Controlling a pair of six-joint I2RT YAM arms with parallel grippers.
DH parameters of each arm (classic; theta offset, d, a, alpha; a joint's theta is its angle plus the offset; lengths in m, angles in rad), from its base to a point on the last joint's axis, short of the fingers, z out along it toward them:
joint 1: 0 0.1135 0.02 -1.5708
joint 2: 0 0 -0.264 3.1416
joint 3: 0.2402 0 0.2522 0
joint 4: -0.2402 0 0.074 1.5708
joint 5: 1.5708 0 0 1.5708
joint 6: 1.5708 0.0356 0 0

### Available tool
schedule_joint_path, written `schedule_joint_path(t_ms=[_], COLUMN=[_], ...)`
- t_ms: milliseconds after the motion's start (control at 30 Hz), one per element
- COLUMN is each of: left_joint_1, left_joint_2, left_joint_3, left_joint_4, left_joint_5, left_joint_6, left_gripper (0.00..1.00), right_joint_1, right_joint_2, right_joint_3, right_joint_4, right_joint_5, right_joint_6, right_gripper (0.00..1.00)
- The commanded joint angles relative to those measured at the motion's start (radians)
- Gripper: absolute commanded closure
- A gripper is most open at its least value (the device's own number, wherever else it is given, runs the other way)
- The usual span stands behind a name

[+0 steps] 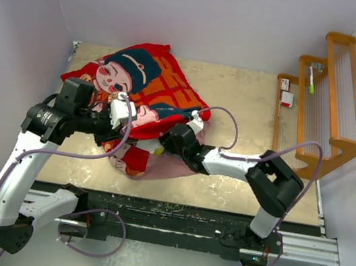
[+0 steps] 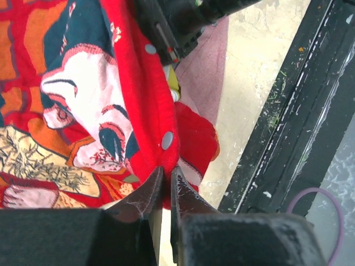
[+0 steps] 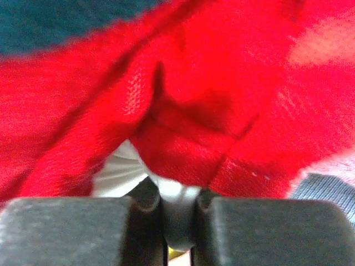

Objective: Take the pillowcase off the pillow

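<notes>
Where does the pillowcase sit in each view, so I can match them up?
Top external: pillowcase left of centre on the table.
Left wrist: fills the left half; left gripper pinches its hem.
Right wrist: fills the frame above the right gripper, shut on white pillow.
Shared: the right gripper, black at the left-wrist view's top.

The pillowcase [image 2: 145, 111] is matt red woven cloth, coarse-grained up close; the pillow [image 3: 119, 172] is smooth white fabric. My left fingers [image 2: 141, 199] are matt black, scuffed plastic. The rack [image 1: 354, 101] is varnished wood.
</notes>
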Motion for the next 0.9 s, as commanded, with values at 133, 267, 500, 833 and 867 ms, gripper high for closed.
schedule_joint_path(t_ms=[133,267,500,833,867], left_joint_1=[0.005,0.006,0.084,0.365,0.365], left_joint_2=[-0.023,-0.021,-0.035,0.193,0.214], left_joint_3=[-0.007,-0.018,-0.188,-0.280,-0.292], left_joint_4=[0.123,0.170,0.303,0.464,0.498], left_joint_5=[-0.111,-0.169,-0.270,-0.089,-0.101], left_joint_6=[-0.002,0.016,0.167,0.235,0.232], left_gripper=[0.13,0.01,0.01,0.01,0.01], right_joint_1=[-0.029,-0.046,-0.124,-0.173,-0.175], right_joint_2=[-0.327,-0.393,-0.465,-0.659,-0.680], right_joint_3=[0.194,0.353,0.495,0.430,0.417], right_joint_4=[-0.083,-0.306,-0.570,-0.779,-0.783], right_joint_5=[0.068,-0.005,-0.201,-0.253,-0.260], right_joint_6=[-0.217,-0.305,-0.368,-0.400,-0.401], right_gripper=[1.00,1.00,1.00,1.00,1.00])
